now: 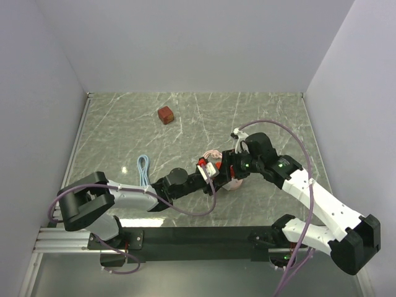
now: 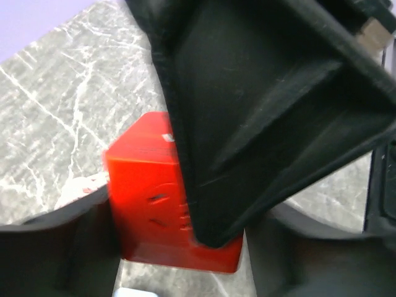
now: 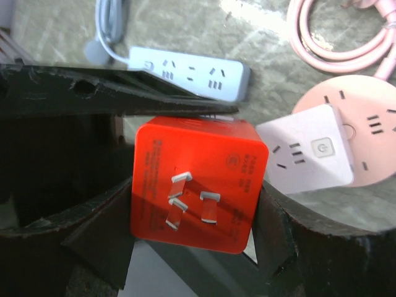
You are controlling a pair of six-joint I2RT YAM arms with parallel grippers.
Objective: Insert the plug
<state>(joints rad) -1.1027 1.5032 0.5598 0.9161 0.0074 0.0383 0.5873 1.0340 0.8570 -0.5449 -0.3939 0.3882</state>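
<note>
**A:** Entry one, leftmost?

**B:** The left arm (image 1: 133,198). It runs from the near left corner, low over the table (image 1: 124,124), toward the middle, with the forearm almost level. In the left claw (image 2: 179,247), one finger (image 2: 55,247) touches a side of the plug (image 2: 148,198). The opposite side is covered by a large black part, likely belonging to the other arm, so I cannot tell whether this claw grips.

**A:** Entry two?

**B:** The plug: a bright red cube with three metal prongs (image 3: 185,201) on one face. It is near the table's middle, a little toward the near edge, and appears lifted off the surface. I judge it light, rigid and glossy, so liable to slip. Best taken by two opposite flat sides, leaving the prongs free.

**A:** Entry three?

**B:** The right arm (image 1: 309,185). It comes from the near right corner with the elbow raised and the wrist turned leftward. The right claw (image 3: 195,216) is clamped on the plug, one finger against each side.

**A:** Anything else?

**B:** A light blue power strip (image 3: 192,71) lies to the left, under the left arm, apart from the plug.
</note>
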